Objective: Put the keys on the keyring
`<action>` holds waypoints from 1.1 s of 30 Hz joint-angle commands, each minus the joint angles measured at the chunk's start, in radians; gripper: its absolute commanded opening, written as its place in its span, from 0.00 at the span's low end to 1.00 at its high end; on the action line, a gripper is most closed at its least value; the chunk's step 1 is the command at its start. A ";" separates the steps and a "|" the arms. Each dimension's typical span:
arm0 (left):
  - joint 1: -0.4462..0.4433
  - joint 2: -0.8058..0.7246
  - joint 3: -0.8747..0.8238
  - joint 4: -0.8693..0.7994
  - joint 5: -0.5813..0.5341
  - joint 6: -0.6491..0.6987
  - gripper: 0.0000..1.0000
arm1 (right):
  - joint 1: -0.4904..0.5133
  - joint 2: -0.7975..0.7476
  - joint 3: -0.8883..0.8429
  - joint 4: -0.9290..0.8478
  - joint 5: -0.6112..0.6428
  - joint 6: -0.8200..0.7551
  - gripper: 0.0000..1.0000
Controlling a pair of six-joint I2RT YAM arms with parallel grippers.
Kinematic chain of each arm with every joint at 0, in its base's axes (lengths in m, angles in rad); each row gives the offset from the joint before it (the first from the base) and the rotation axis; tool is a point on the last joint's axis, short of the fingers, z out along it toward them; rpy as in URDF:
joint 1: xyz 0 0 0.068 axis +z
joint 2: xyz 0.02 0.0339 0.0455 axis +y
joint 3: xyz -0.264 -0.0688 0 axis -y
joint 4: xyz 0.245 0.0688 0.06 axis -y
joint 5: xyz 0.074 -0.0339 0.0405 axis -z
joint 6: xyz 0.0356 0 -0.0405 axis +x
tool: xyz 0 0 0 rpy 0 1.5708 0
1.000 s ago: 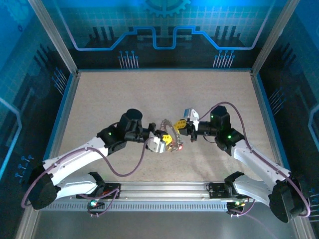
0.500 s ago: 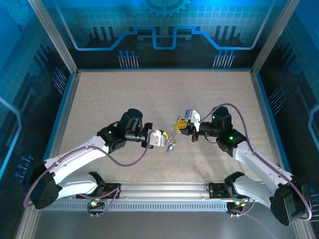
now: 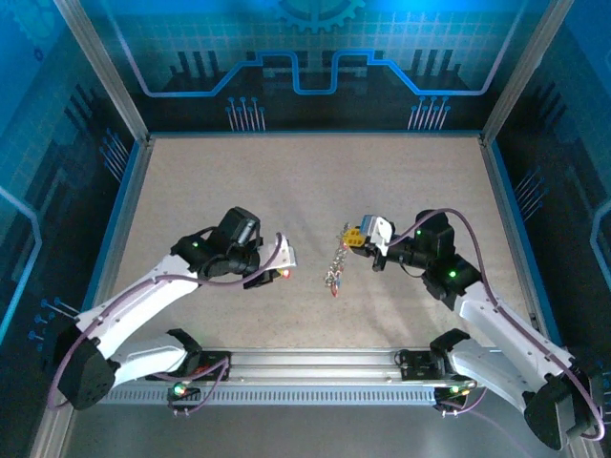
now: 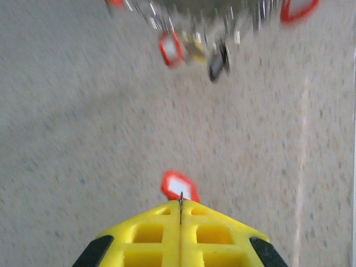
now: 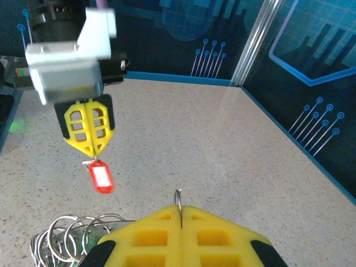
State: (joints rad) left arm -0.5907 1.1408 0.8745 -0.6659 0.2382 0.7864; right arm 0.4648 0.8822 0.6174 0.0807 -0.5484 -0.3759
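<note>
Left gripper (image 4: 179,207) has backed off! A second ago it was nose to nose with the right gripper (image 5: 181,214) over the middle of the table. Now it sits well apart, out at nine o'clock of the dark grey chain-rimmed metal keyring (image 3: 336,258). Its jaws are fully closed on a thin sliver of metal, and a small silver key with a red plastic tag (image 4: 179,186) dangles just past the tips. By my reading that key has come away unthreaded, so it's not on the ring and the pass needs another approach.

Right gripper is pinched tight on a bit of the ring's wire and carries the keyring. The ring drapes toward seven o'clock, with a cluster of tagged silver keys (image 3: 332,280) at its low end, seemingly clear of the speckled beige tabletop (image 3: 286,181).

Left arm is folded back, shoulder down at seven o'clock, wrist facing three o'clock toward the ring. Right arm reaches in from five o'clock, its forearm pointing toward ten.
</note>
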 commanded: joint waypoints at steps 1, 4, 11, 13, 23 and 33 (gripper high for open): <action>0.008 0.050 0.021 -0.188 -0.119 0.054 0.00 | 0.008 -0.024 0.010 0.021 0.031 -0.020 0.00; 0.010 0.089 0.015 -0.208 -0.168 0.055 0.00 | 0.009 -0.019 0.015 0.014 0.043 -0.021 0.00; 0.027 0.053 -0.077 -0.209 -0.327 0.126 0.00 | 0.011 -0.020 0.019 -0.006 0.063 -0.029 0.00; 0.026 0.079 -0.085 -0.209 -0.356 0.132 0.00 | 0.010 -0.013 0.021 -0.002 0.065 -0.026 0.00; 0.025 0.258 -0.006 -0.201 -0.346 0.097 0.00 | 0.011 -0.026 0.015 -0.016 0.100 -0.031 0.00; 0.021 0.327 0.044 -0.120 -0.270 0.085 0.00 | 0.011 -0.026 0.016 -0.022 0.111 -0.038 0.00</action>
State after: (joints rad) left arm -0.5720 1.4582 0.8867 -0.8078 -0.0818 0.8890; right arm 0.4656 0.8761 0.6178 0.0380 -0.4427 -0.4019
